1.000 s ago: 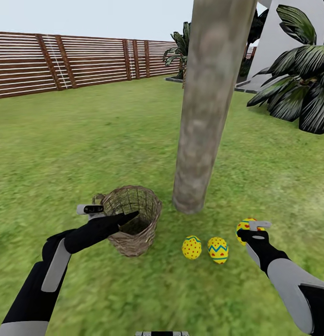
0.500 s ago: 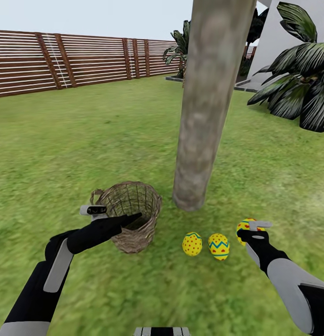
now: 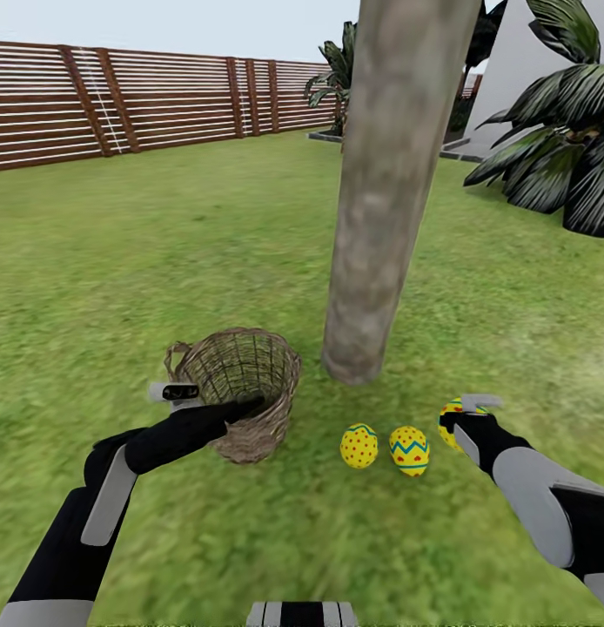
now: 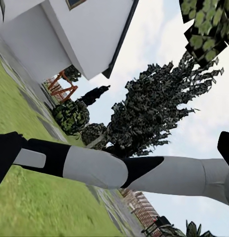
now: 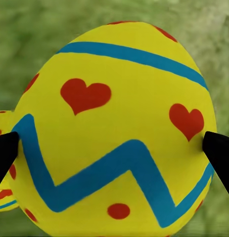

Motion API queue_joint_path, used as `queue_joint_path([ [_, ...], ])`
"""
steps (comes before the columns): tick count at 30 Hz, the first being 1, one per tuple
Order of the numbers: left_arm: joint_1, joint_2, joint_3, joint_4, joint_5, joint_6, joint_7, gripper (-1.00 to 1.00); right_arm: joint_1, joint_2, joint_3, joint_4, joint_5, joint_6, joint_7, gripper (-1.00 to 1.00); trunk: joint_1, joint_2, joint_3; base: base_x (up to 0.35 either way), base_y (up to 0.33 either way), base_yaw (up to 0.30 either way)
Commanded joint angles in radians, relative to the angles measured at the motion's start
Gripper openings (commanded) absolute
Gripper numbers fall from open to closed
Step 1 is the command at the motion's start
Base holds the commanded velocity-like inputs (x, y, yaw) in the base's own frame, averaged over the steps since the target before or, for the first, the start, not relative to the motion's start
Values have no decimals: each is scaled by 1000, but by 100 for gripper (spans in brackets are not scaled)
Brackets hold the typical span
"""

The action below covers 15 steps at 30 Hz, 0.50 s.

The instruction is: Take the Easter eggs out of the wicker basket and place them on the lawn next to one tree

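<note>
Two Easter eggs (image 3: 359,446) (image 3: 410,450) lie on the lawn (image 3: 163,244) near the tree trunk (image 3: 380,200); the right gripper (image 3: 463,416) clamps a third egg (image 5: 119,128) beside them. Left, the wicker basket (image 3: 241,392); left gripper (image 3: 250,405) state unclear.

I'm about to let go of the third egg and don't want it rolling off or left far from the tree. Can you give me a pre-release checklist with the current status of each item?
1. Third egg between the right pincer fingertips: ok, both tips touch its sides.
2. Egg low enough over the lawn to release: cannot tell; height above grass is unclear.
3. Drop spot near the tree: ok, trunk base is close by.
4. Other two eggs already on the grass by the same trunk: ok.
5. Wicker basket emptied: ok, no egg visible inside.
6. Left pincer out of the way: ok, it is at the basket rim.
</note>
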Motion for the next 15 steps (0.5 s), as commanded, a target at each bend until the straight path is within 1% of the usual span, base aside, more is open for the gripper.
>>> queue_joint_path([
  [1, 0, 0, 0, 0, 4, 8, 0, 100, 0, -1, -8, -4, 11, 6, -1, -100, 0, -1, -5, 0, 0, 0],
  [4, 0, 0, 0, 0, 4, 8, 0, 100, 0, -2, -10, -8, 11, 5, -5, -100, 2, -1, -16, 0, 0, 0],
  [6, 0, 0, 0, 0, 4, 8, 0, 100, 0, -2, -10, -9, 13, 3, -25, -100, 2, -1, -16, 0, 0, 0],
  [11, 0, -2, -2, 0, 4, 8, 0, 100, 0, -2, -11, -10, 13, 1, -33, -100, 4, -2, -36, 0, 0, 0],
  [15, 0, -14, -14, 0, 3, 8, 0, 100, 0, -2, -11, -10, 14, -1, -33, -100, 6, -3, -51, 0, 0, 0],
])
